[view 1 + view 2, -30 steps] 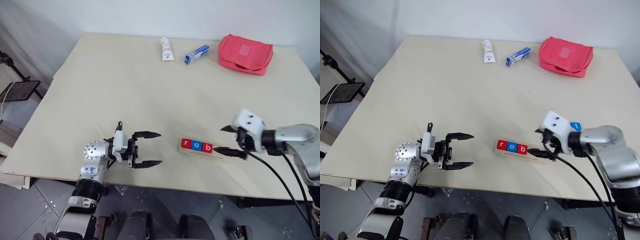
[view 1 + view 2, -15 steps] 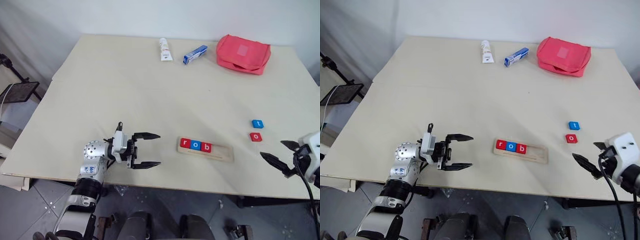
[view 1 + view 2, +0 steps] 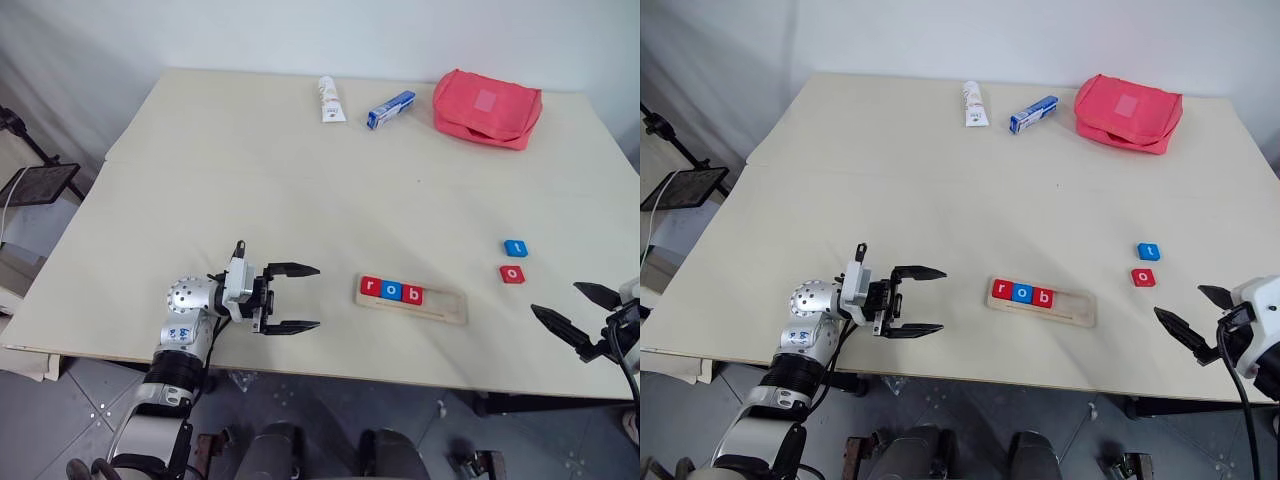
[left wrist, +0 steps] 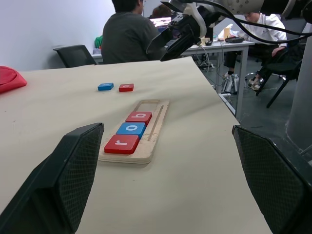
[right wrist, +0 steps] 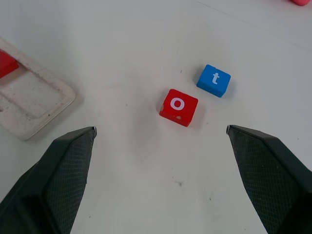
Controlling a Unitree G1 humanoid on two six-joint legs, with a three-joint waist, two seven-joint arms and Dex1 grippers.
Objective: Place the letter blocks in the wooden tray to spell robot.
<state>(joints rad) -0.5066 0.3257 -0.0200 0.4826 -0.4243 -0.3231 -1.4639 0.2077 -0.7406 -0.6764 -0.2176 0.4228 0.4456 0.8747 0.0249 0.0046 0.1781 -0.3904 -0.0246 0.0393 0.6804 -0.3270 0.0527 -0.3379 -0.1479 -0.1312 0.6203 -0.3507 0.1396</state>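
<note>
The wooden tray [image 3: 440, 306] lies near the table's front edge with three letter blocks at its left end: red r [image 3: 371, 288], blue o [image 3: 392, 292], red b [image 3: 413, 295]. Two more letter blocks lie loose on the table to the tray's right: a red o [image 3: 512, 273] and, just beyond it, a blue t [image 3: 515, 247]. My right gripper [image 3: 575, 313] stands open and empty at the table's front right, just short of the red o [image 5: 178, 107]. My left gripper [image 3: 297, 297] is open and empty, left of the tray, pointing toward it.
At the table's far edge lie a white tube [image 3: 329, 98], a blue-and-white box [image 3: 391, 108] and a red pouch [image 3: 487, 107]. The left wrist view shows people seated at desks [image 4: 127, 29] beyond the table.
My right gripper has pulled away from the tray's right end to the front right corner, uncovering the loose o and t blocks. The left gripper has not moved.
</note>
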